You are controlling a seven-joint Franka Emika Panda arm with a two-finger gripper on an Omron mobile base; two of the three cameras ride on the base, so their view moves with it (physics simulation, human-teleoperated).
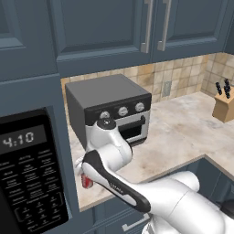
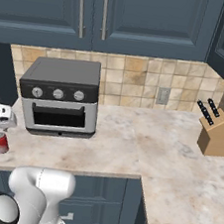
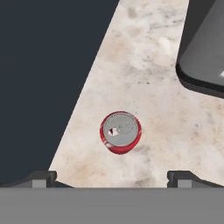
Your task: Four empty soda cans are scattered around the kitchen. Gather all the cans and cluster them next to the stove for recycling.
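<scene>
We have the gripper (image 3: 112,177) hovering jaws wide apart above a red can (image 3: 120,132) standing upright on the counter (image 2: 129,146) near its front-left edge, just beside the toaster oven (image 2: 61,97), seemingly untouched

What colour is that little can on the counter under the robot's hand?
The can is bright red with a silvery top, seen best in the hand view, looking straight down on it.
</scene>
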